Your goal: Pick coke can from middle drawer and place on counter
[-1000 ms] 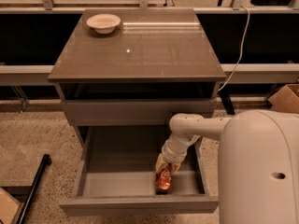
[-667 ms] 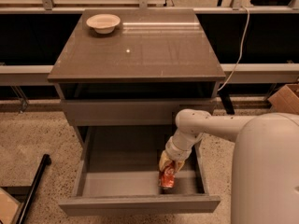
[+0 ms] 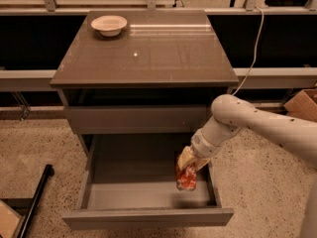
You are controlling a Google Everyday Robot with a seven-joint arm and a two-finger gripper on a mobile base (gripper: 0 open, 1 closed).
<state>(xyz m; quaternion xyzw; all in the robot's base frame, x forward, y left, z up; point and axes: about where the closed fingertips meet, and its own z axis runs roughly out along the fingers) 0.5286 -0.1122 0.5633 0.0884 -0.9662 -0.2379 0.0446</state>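
Observation:
The coke can [image 3: 186, 179] is red and hangs upright in my gripper [image 3: 187, 165], inside the right part of the open middle drawer [image 3: 147, 217]. The gripper's pale fingers are shut on the can's upper part, and the can seems a little above the drawer floor. My white arm reaches in from the right. The counter [image 3: 148, 53] is the glossy grey-brown top of the cabinet, above and behind the gripper.
A pale round bowl [image 3: 109, 24] stands at the counter's back left corner. The upper drawer front [image 3: 138, 118] is closed just above the gripper. A cardboard box [image 3: 303, 104] is on the floor at the right, a black pole [image 3: 35, 198] at the lower left.
The gripper has moved up and to the right with the coke can in it, off the drawer floor. The arm's elbow has swung to the right.

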